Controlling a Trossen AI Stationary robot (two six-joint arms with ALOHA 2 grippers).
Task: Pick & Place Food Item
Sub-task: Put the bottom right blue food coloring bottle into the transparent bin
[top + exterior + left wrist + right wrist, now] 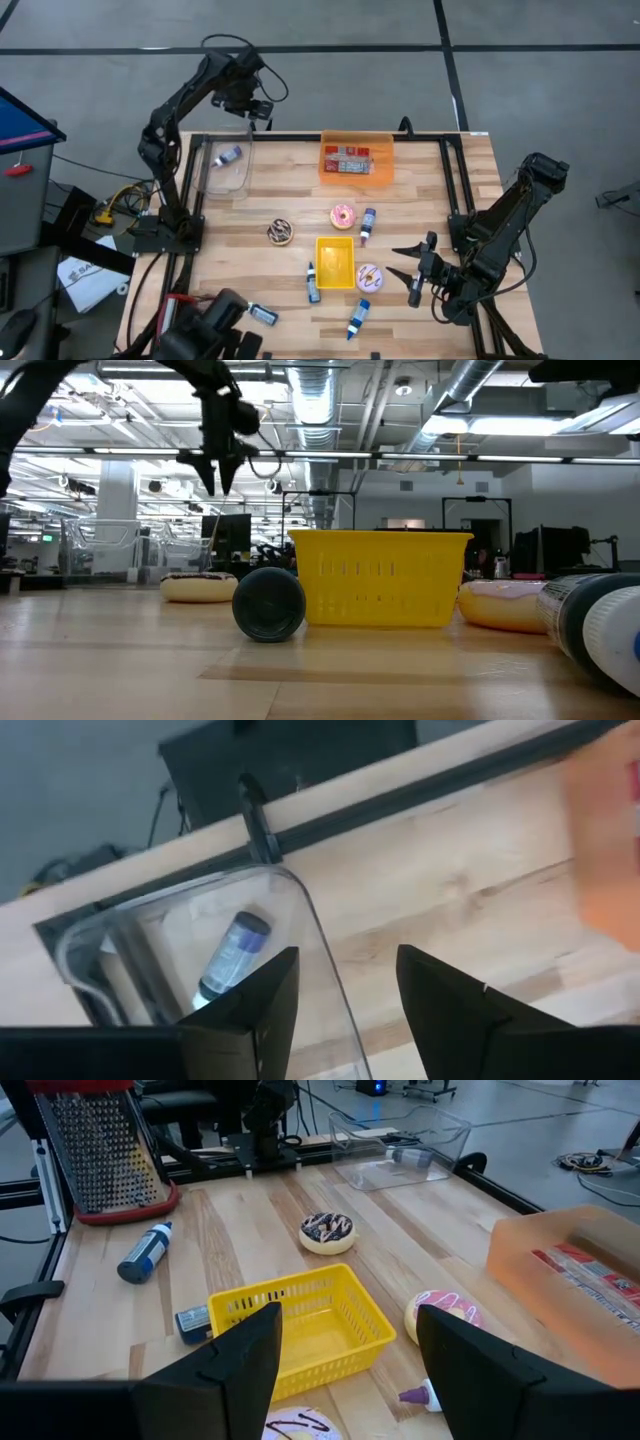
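My left gripper (252,118) hangs open and holds nothing, high over the far right rim of a clear tub (226,166) at the table's far left. Inside the tub lies a small blue-capped bottle (230,956). Three toy doughnuts rest on the table: a pink one (343,215), a chocolate one (280,232) and a white-iced one (368,277). A red food packet (346,161) lies in an orange tray (357,142). A yellow basket (335,262) stands mid-table. My right gripper (410,270) waits open at the near right, pointing toward the basket.
Small bottles lie around the basket (368,225), (313,283), (358,318), (262,313). A red-rimmed grater (100,1150) stands at the near left corner. Black rails frame the table (300,135). Bare wood shows between the tub and the chocolate doughnut.
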